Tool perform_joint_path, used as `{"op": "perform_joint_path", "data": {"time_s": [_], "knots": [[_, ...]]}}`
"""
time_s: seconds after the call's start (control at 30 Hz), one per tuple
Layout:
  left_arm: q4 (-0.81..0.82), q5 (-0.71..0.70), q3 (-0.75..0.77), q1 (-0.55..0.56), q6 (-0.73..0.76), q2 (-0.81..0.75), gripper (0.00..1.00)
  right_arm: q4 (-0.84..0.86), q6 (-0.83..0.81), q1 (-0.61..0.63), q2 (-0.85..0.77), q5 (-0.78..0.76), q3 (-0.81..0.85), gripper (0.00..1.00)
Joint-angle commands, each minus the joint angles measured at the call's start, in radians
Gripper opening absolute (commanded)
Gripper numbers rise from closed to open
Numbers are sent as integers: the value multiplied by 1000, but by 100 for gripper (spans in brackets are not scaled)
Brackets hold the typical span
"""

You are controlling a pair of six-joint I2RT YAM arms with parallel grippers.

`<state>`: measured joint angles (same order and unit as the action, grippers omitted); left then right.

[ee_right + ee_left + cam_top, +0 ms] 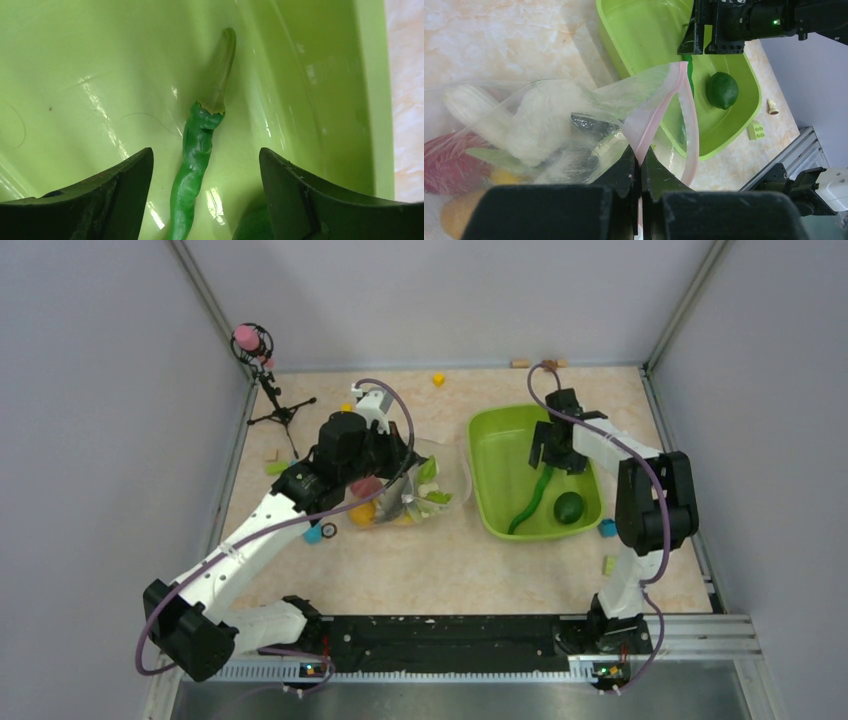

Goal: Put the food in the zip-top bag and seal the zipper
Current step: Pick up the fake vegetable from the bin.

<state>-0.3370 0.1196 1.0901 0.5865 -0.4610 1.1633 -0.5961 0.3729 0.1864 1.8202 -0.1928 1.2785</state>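
The clear zip-top bag (415, 495) lies at the table's middle left with white, red, yellow and leafy green food inside; it fills the left wrist view (539, 125). My left gripper (640, 155) is shut on the bag's pink zipper strip (664, 107) and holds that edge up. My right gripper (206, 165) is open over the lime-green tray (490, 440), its fingers on either side of a long green chili pepper (197, 150), apart from it. A dark green lime (568, 507) also lies in the tray.
Small blocks lie on the table: blue (314, 533) by the bag, blue (607, 528) and pale green (609, 564) right of the tray, yellow (438, 379) at the back. A small tripod with a pink top (255, 345) stands at the back left.
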Motion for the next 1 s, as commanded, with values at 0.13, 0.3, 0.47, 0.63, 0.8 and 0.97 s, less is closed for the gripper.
{"op": "perform_joint_path", "data": {"time_s": [0.13, 0.3, 0.47, 0.63, 0.8, 0.97], "knots": [[62, 12, 12, -7, 4, 4, 0, 122, 118, -2, 26, -79, -29, 64], [61, 9, 12, -8, 1, 2, 0, 193, 158, -3, 10, -88, -89, 50], [61, -2, 10, -7, -5, -2, 0, 209, 168, -2, 20, -76, -105, 45], [59, -7, 10, -8, -7, -7, 0, 238, 180, -2, 22, -71, -122, 25], [55, -26, 9, -8, -11, -5, 0, 265, 176, 0, -34, -72, -138, 10], [54, -12, 11, -8, -17, -2, 0, 389, 113, 31, -206, -73, -217, 6]]}}
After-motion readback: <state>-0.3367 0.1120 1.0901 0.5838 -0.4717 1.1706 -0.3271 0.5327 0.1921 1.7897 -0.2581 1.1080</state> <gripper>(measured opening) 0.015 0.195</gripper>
